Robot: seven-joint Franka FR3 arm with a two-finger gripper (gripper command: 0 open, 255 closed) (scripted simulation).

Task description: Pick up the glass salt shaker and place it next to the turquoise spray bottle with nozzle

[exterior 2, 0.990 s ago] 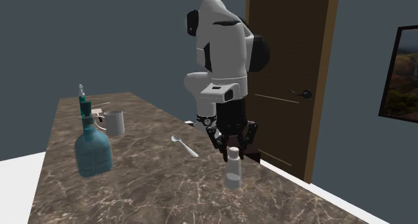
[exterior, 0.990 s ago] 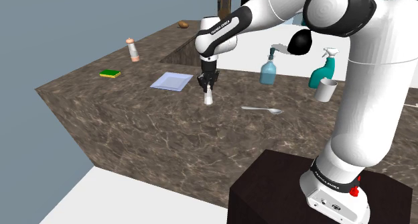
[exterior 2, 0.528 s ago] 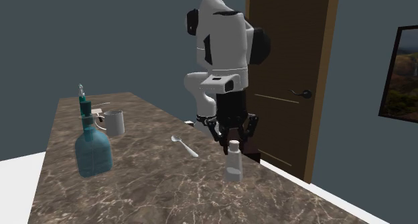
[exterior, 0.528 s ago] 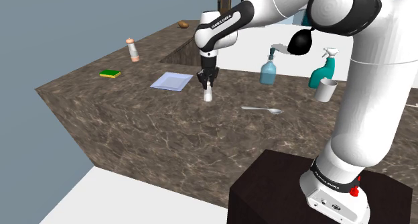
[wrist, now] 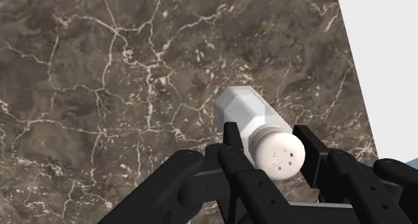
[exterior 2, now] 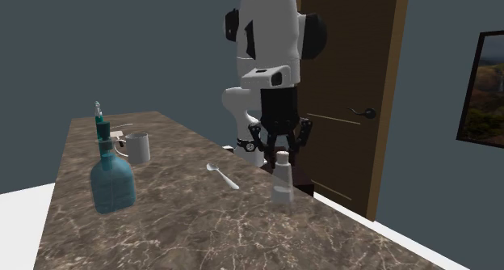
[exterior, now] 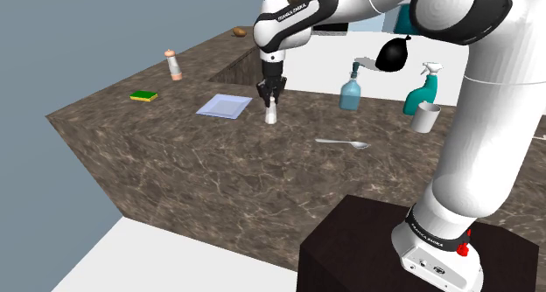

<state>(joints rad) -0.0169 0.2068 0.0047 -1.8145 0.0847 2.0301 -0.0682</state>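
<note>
**Item:** salt shaker (wrist: 242, 110), pale body, white perforated cap.
**Position:** upright by the pale square plate (exterior: 224, 106), held above the marbled bench (exterior: 175, 168).
**Claw** (wrist: 268, 137)**:** pinching the shaker's cap from both sides.
**Step:** lift and carry, by appearance.
**Next:** move across to the turquoise spray bottle (exterior: 422, 91), well apart, keeping clear of the spoon (exterior: 343, 143).
**Lettering:** "FRANKA EMIKA" on the arm (exterior: 293, 26).
</note>
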